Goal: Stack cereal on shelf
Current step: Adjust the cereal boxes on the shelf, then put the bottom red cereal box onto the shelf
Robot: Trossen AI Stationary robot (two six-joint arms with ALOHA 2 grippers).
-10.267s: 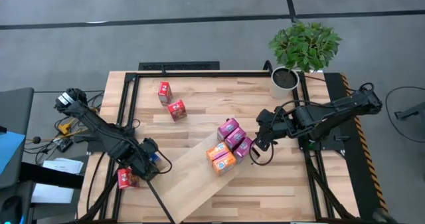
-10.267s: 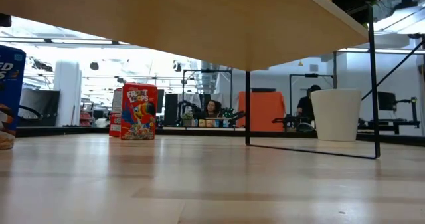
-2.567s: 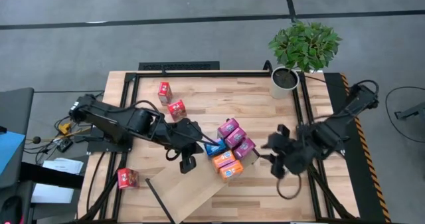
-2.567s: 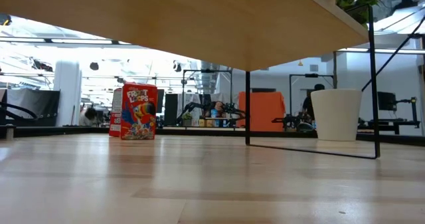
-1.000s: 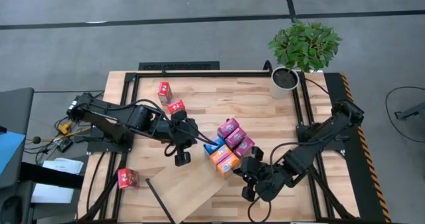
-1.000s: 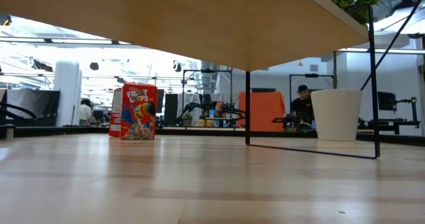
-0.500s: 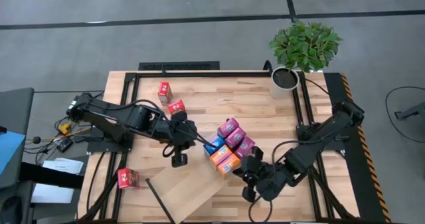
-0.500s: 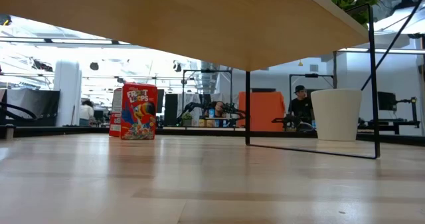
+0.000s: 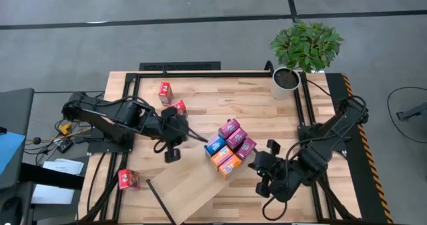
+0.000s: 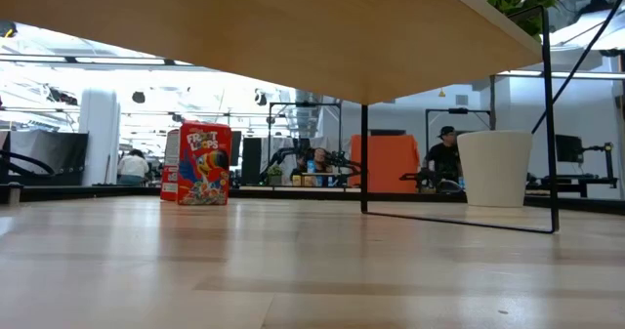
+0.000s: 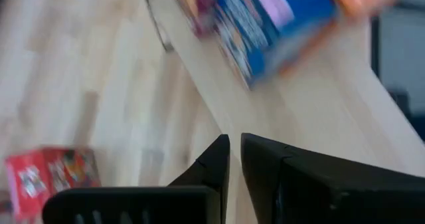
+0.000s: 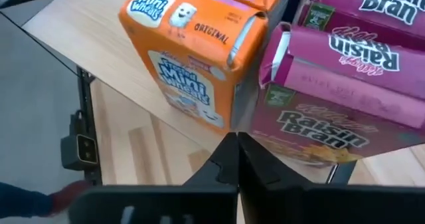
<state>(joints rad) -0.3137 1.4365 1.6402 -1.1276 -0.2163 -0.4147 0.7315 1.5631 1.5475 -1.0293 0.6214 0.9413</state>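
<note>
Just past R fingers [image 12: 234,159], shut: orange cereal box [image 12: 192,48] on shelf [image 12: 99,44].

Left gripper [image 9: 172,153] drawn back from the cereal boxes [image 9: 229,147], right gripper [image 9: 263,178] shifted toward the table's near edge

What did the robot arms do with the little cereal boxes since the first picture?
The left gripper let go of the blue box, which it carried from the table's near left corner to the shelf, beside the orange boxes. It has pulled back, shut. The right gripper swung round toward the table's near edge. The three red boxes stayed put.
</note>
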